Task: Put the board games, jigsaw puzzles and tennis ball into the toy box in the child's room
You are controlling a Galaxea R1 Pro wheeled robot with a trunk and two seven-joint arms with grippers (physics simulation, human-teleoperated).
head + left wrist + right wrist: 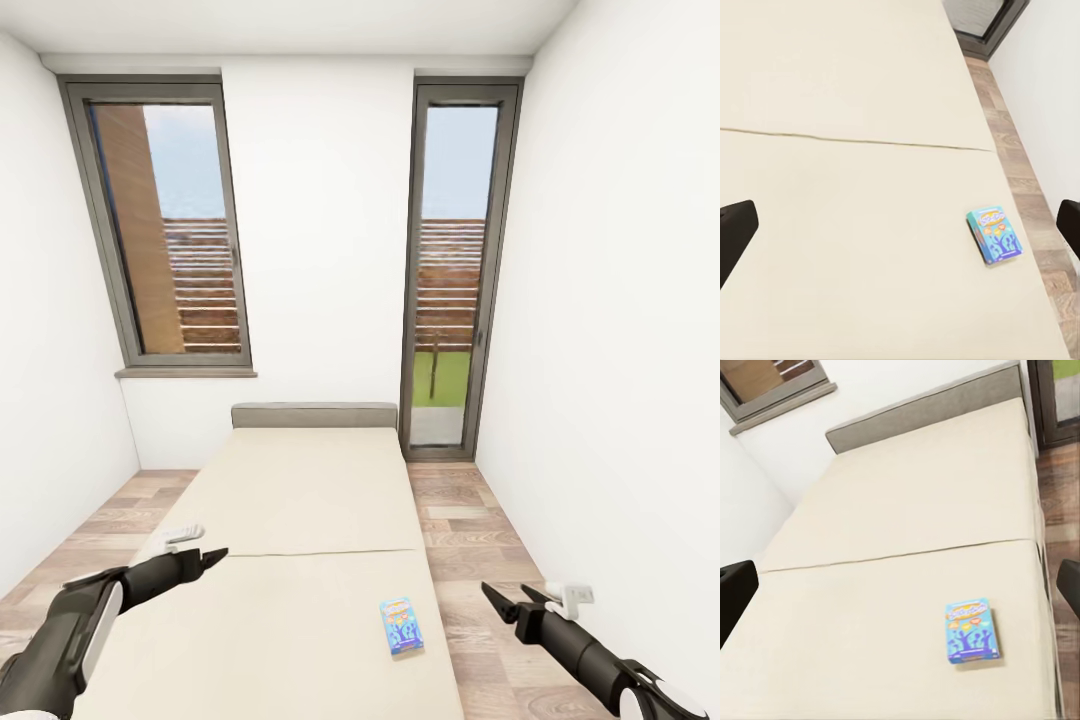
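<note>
Light-blue board game (401, 626) lies flat on the near section of the bed (300, 500), close to its right edge, in head view; left gripper (210, 557) hovers over the bed's left side, right gripper (512, 596) over floor, both empty. Both wrist views: fingers spread wide, box (994, 235) (973, 631) apart from them. Judging pickup step not yet started; right arm is nearer and must come over and down onto the box.

You see a plain beige bed (300, 500) with a grey headboard (314, 415). On it, your light blue board game (401, 626) shows an orange logo and dark blue figures. White walls (320, 250), brown wood-plank floor (460, 530).
</note>
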